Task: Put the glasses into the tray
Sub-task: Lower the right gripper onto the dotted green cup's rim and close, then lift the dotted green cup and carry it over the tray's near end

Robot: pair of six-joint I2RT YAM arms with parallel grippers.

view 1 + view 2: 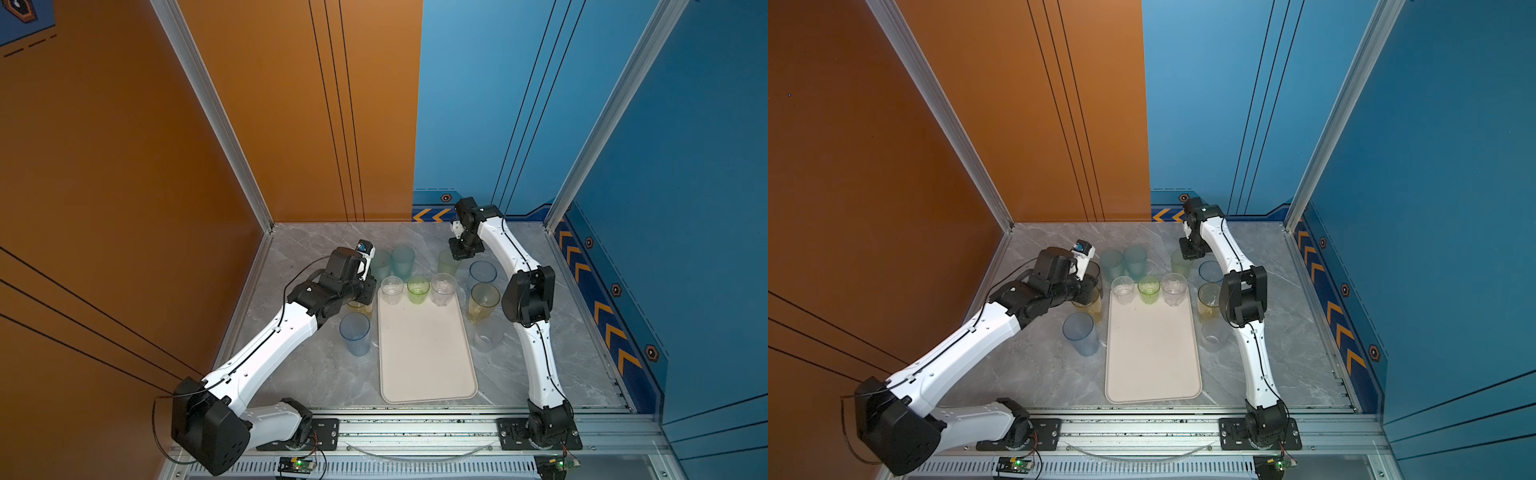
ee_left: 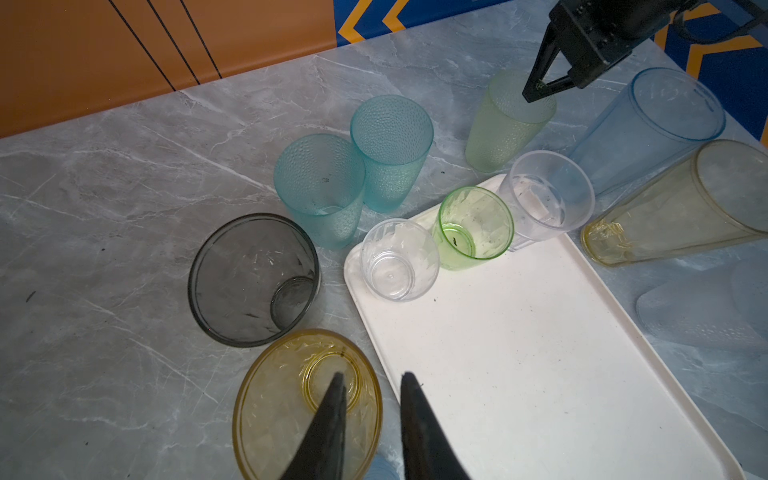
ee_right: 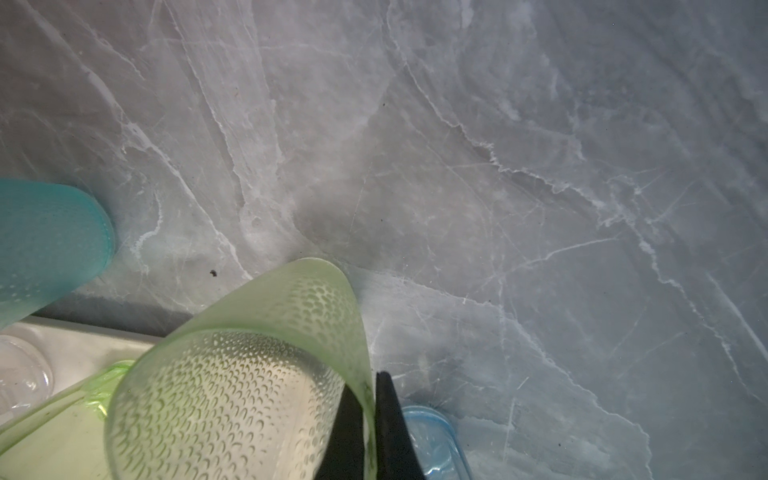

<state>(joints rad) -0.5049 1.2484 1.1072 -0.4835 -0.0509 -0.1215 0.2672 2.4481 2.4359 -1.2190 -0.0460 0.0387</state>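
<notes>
The cream tray [image 1: 428,353] lies mid-table with three short glasses at its far end: clear [image 1: 392,289], green [image 1: 418,289] and clear [image 1: 443,289]. Just beyond it stands a tall frosted green glass [image 1: 448,262] [image 3: 232,395]. My right gripper [image 3: 376,380] [image 2: 536,89] is shut on this glass's rim wall, one finger inside and one outside. My left gripper [image 2: 373,376] is open, left of the tray's far corner. One of its fingers is over the inside of a tall yellow glass [image 2: 291,407], the other outside its rim.
Left of the tray stand a smoky grey glass [image 2: 253,278], two teal glasses [image 2: 320,187] [image 2: 390,145] and a tall blue glass [image 1: 354,332]. On the right stand a blue glass [image 1: 483,274], a tall yellow glass [image 1: 482,301] and a frosted glass [image 1: 488,334].
</notes>
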